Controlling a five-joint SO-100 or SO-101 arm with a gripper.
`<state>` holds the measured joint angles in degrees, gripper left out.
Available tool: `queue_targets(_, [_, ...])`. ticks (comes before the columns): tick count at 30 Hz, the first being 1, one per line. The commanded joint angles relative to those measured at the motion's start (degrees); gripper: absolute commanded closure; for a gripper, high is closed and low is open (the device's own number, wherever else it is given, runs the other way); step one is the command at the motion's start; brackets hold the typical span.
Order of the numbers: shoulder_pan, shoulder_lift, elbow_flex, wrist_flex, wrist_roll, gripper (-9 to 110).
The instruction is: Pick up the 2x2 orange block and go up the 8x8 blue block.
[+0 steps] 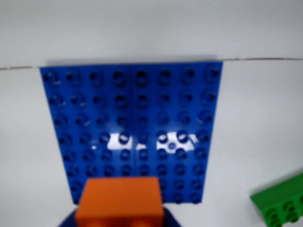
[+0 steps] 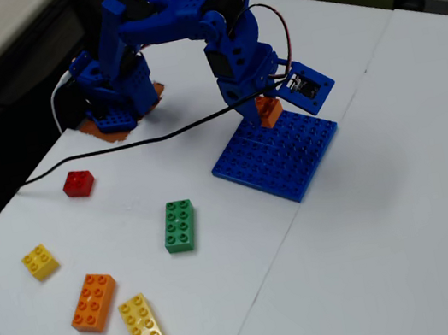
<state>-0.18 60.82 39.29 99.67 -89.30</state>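
The 2x2 orange block (image 1: 120, 201) fills the bottom centre of the wrist view, held between dark blue jaws whose tips barely show. In the fixed view my gripper (image 2: 266, 112) is shut on the same orange block (image 2: 269, 113), which hangs just above the far left part of the 8x8 blue block (image 2: 283, 155). That flat blue baseplate (image 1: 132, 127) lies on the white table right in front of the held block in the wrist view. Whether the block touches the plate's studs cannot be made out.
A green brick (image 2: 179, 225) lies left of the baseplate and shows at the wrist view's lower right (image 1: 281, 201). Further left sit a red brick (image 2: 78, 183), a small yellow brick (image 2: 40, 261), a long orange brick (image 2: 93, 301) and a long yellow brick (image 2: 143, 324). A black cable (image 2: 117, 151) crosses the table.
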Motion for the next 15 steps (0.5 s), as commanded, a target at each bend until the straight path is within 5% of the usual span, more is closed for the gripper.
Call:
queue_targets(1, [0.6,0.6,-2.8,0.4,0.1,101])
queue_targets(15, [1.6,0.4,-4.5,0.4,1.8,101])
